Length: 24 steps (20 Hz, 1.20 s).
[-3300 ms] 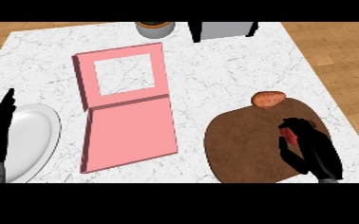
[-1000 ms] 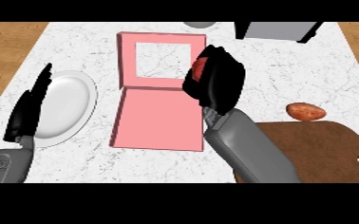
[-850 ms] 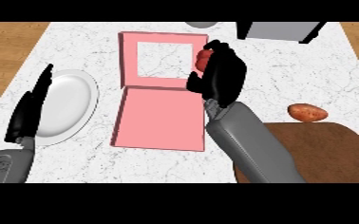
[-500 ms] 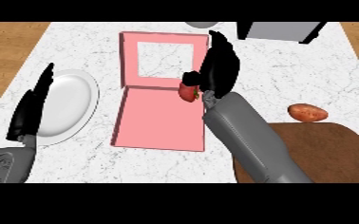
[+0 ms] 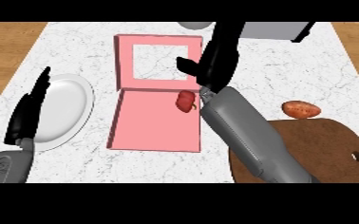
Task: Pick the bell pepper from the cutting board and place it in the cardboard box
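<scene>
A small red bell pepper (image 5: 186, 101) lies in the pink bottom part of the cardboard box (image 5: 151, 123), near its right edge and just below the box's open square frame (image 5: 160, 62). Just above and right of the pepper is my right hand (image 5: 217, 61), open with straight fingers pointing away and the thumb out to the left; it does not touch the pepper. The brown cutting board (image 5: 316, 147) shows at the lower right, partly behind my right forearm. At the left edge my left hand (image 5: 29, 108) rests open, fingers up.
A white plate (image 5: 67, 107) lies left of the box, next to my left hand. An orange-brown potato-like vegetable (image 5: 301, 109) sits beside the board's top edge. A grey appliance (image 5: 277, 30) and the lower part of a pot stand at the counter's back.
My right hand carried the pepper over the box, then opened; the pepper left the hand and now lies in the box's pink bottom part. The left hand stayed still.
</scene>
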Motion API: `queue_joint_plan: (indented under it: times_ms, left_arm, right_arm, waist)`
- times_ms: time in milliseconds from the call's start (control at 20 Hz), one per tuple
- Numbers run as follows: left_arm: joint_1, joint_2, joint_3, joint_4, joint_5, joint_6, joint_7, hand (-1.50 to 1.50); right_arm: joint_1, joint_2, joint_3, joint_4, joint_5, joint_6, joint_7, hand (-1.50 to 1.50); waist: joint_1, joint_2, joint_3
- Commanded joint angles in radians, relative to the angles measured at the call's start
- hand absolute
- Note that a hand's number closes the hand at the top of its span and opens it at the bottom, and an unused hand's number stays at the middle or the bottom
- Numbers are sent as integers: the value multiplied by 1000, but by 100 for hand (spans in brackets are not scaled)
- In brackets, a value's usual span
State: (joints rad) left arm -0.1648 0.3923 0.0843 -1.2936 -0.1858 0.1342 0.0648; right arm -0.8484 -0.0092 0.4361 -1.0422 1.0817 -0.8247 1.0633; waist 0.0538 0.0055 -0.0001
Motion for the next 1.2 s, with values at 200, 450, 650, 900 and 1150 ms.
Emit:
queue_joint_plan:
  times_ms: [200,450,650,900,1150]
  left_arm:
    - [68,19,27,-22,12,-13,-16,0]
    - [77,15,48,-43,11,12,12,0]
    - [94,7,60,-46,11,28,20,0]
    - [100,-7,49,-87,6,31,47,0]
    - [141,-16,45,-84,-8,34,-12,0]
  right_arm:
    - [157,9,53,-190,109,-224,190,-150]
    - [356,9,31,-446,222,-130,211,-150]
    - [581,9,65,-687,327,-58,205,-150]
    - [946,-60,189,-992,357,-25,107,-150]
    - [1259,-159,345,-1180,411,-47,64,-150]
  waist:
    - [-48,-15,0]
    - [-87,-25,0]
    - [-103,-26,0]
    - [-100,-20,1]
    - [-83,-15,0]
